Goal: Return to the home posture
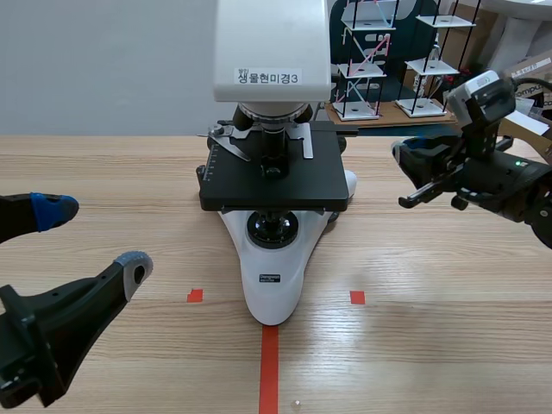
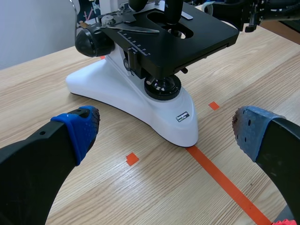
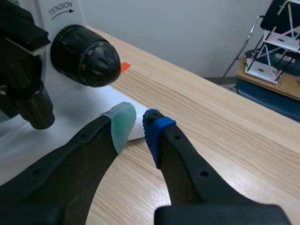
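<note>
A white and black microscope (image 1: 274, 185) stands at the middle of the table, its base (image 2: 136, 101) ahead of my left gripper. My left gripper (image 1: 93, 240) hovers low at the near left, open wide with nothing between its pads (image 2: 80, 125). My right gripper (image 1: 412, 155) is raised beside the microscope's right side, level with the stage. In the right wrist view its pads (image 3: 123, 123) nearly touch, shut on nothing, just short of the black focus knob (image 3: 84, 56) and the white base (image 3: 65, 110).
Orange-red tape marks (image 1: 269, 362) lie on the wooden table (image 1: 431, 345) in front of the microscope. Small shelf models (image 1: 362, 60) and a cardboard box (image 1: 533, 67) stand beyond the table's far right edge.
</note>
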